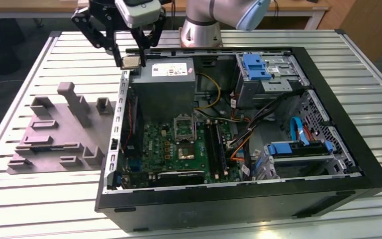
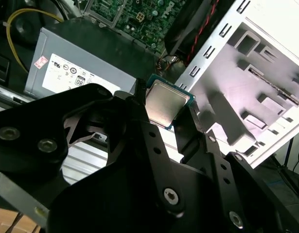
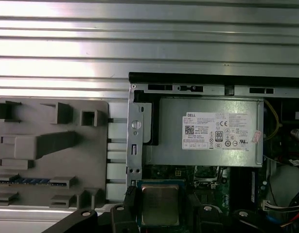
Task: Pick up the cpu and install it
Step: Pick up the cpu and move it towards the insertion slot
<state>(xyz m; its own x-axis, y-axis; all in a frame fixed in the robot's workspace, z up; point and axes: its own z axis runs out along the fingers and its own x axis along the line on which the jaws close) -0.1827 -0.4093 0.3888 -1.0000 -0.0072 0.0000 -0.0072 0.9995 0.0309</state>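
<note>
The gripper (image 1: 131,59) gripped the cpu (image 1: 132,62) above the power supply (image 1: 167,79), at the computer case's (image 1: 324,184) far corner on the exterior view's left; the CPU socket (image 1: 184,127) lay nearer, below it.

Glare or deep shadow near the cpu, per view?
First wrist view: the ribbed metal table glares white, while the silvery-grey square cpu is evenly lit. Second wrist view: soft sheen on the cpu top, and the black gripper holding it is in shadow. Exterior view: the open black computer case is dim inside.
</note>
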